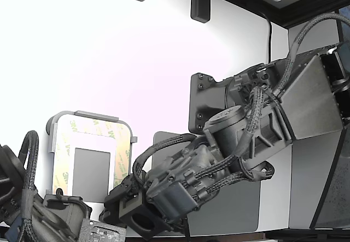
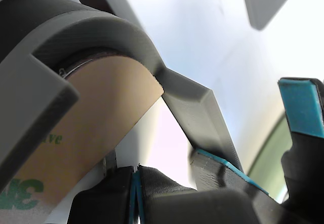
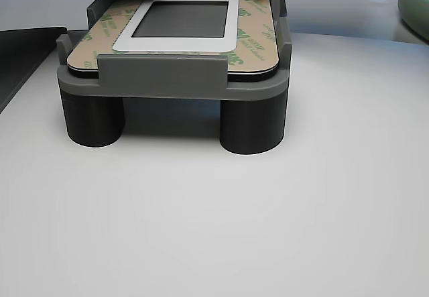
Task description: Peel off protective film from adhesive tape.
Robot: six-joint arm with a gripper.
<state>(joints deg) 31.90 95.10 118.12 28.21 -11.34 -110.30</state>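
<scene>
You can see the protective film point(image 3: 258, 39), tan with green "3M" print, still lying flat as a rectangular border over the adhesive tape on the white plate point(image 3: 171, 43), framing its small grey rectangle point(image 3: 179, 19), held level in a grey holder point(image 3: 167, 79).

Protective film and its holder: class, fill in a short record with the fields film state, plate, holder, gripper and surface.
film state: protective film, tan with green 3M print, lying flat as a border on the plate, not yet peeled
plate: white plate with a grey rectangle in its middle
holder: grey fixture on round legs
gripper: gripper at the plate's edge; fingers blue-padded; open or shut unclear
surface: white table
</scene>
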